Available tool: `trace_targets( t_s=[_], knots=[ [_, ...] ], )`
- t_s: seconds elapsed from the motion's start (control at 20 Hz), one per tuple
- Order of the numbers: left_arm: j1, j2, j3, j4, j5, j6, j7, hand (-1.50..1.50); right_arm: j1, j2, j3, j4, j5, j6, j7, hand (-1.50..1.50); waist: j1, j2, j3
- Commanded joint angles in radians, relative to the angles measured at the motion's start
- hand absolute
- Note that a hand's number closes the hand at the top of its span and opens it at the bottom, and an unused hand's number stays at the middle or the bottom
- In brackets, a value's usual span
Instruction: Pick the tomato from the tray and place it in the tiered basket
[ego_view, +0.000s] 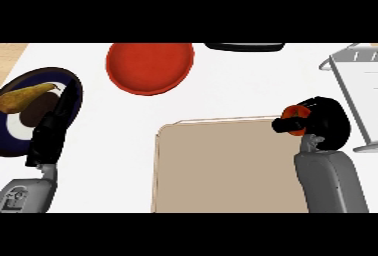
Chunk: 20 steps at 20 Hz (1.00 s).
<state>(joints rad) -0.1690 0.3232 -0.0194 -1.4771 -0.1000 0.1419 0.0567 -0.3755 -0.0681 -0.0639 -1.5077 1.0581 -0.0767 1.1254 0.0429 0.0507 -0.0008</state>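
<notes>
The right hand (319, 122) is curled around the tomato (296, 112), held above the tray (221, 170) at its far right corner. The tiered basket (354, 75) stands right of the tray. The left hand (53, 131), fingers straight, lies left of the tray over a dark plate (18, 142) holding a pear (23, 96). A red plate (150, 67) sits beyond the tray. No legible writing appears.

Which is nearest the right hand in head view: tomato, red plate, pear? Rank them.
From the right hand:
1. tomato, held in its curled fingers.
2. red plate, up and to the left, at the counter's far side.
3. pear, far left on the dark plate.
</notes>
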Motion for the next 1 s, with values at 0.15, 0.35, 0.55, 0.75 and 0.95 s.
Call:
trace_targets(
  t_s=[0.15,0.35,0.55,0.75,0.95],
  knots=[
    [-0.025,-0.009,-0.027,-0.008,-0.005,-0.015,0.000,0.00,-0.260,-0.169,-0.239,0.113,0.214,-0.131,0.170,1.50,0.065,0.009,-0.006],
    [-0.046,-0.008,-0.045,-0.015,-0.007,-0.036,-0.001,0.00,-0.383,-0.279,-0.306,0.207,0.375,-0.136,0.184,1.50,0.098,0.011,-0.006],
    [-0.056,-0.033,-0.074,0.001,-0.024,-0.027,0.007,0.00,-0.507,-0.349,-0.346,0.320,0.525,-0.102,0.218,1.50,0.115,0.015,-0.006],
    [-0.091,-0.026,-0.061,0.021,-0.019,-0.035,0.016,0.00,-0.613,-0.397,-0.372,0.460,0.656,-0.019,0.252,1.50,0.112,0.009,-0.006],
    [-0.094,-0.041,-0.068,0.038,-0.029,-0.022,0.008,0.00,-0.724,-0.429,-0.434,0.592,0.693,-0.032,0.234,1.50,0.106,0.008,-0.002]
  ],
)
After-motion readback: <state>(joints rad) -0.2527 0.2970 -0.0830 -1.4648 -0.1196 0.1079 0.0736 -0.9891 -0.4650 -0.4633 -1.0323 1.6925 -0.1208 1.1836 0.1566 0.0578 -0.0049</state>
